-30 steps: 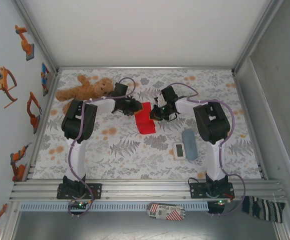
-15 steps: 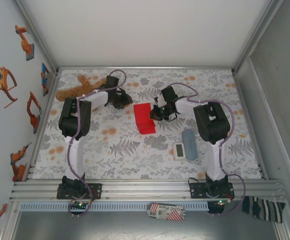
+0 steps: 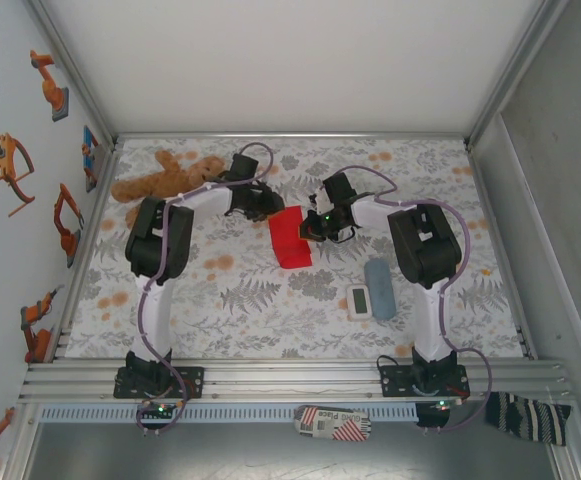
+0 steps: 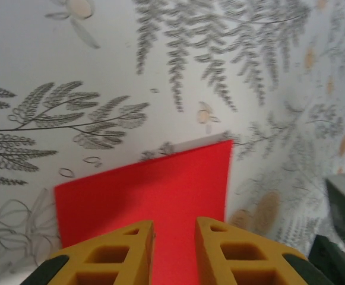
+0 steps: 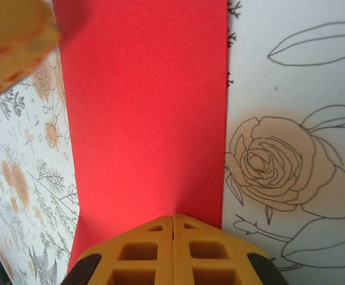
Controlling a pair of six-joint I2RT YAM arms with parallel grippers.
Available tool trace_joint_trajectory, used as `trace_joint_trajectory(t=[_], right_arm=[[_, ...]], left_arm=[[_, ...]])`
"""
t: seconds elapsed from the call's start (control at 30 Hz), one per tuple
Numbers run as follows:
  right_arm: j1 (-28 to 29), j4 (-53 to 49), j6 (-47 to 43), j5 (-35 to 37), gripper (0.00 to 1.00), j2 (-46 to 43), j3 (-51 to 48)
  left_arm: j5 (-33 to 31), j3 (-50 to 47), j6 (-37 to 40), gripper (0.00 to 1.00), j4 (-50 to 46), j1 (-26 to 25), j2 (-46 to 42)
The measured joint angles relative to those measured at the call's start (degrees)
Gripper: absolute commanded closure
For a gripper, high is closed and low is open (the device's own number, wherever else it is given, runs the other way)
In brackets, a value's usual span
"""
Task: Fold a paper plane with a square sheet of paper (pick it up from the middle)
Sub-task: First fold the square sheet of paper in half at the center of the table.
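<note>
The square sheet of paper (image 3: 290, 240) is bright red and lies as a flat oblong on the flowered cloth between the arms. No paper plane is in view. My left gripper (image 3: 267, 206) hovers at the sheet's far left corner. In the left wrist view its yellow fingers (image 4: 124, 252) stand a little apart over the red paper (image 4: 160, 184), with nothing between them. My right gripper (image 3: 313, 229) is at the sheet's right edge. Its fingertips (image 5: 173, 217) are pressed together, tips on the red paper (image 5: 142, 107). A left finger (image 5: 12, 41) shows at the right wrist view's top left.
A brown teddy bear (image 3: 165, 175) lies at the far left of the table. A grey-blue block (image 3: 379, 276) and a white timer (image 3: 358, 300) sit near the right arm. Metal frame walls bound the table (image 3: 270, 320).
The left gripper drew back toward the teddy bear, then returned to the paper's far left corner. The right gripper stayed shut at the paper's right edge.
</note>
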Motion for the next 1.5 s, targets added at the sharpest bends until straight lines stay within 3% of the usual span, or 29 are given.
trace_joint_trajectory(t=[0.43,0.67,0.8,1.0,1.5], right_arm=[[0.00,1.84,1.16,-0.02,1.00,-0.42,-1.46],[0.00,4.35,4.46,-0.02,1.00,-1.03,-3.23],[0.00,5.62,6.01,-0.02,1.00,-1.31,-4.04],[0.00,6.69,7.87,0.00,1.00,-1.53,-4.70],[-0.07,7.08,8.24,-0.09,1.00,-1.57,-4.87]], left_arm=[[-1.86,10.43,1.40,0.70,-9.60,2.67,5.73],[-3.98,11.54,3.02,0.66,-11.26,3.85,3.41],[-3.74,5.11,2.86,0.67,-9.55,2.10,-4.63],[-0.20,-8.37,-1.07,0.77,-3.85,-4.07,-15.21],[3.13,-16.00,-5.95,0.80,-1.60,-6.34,-12.31]])
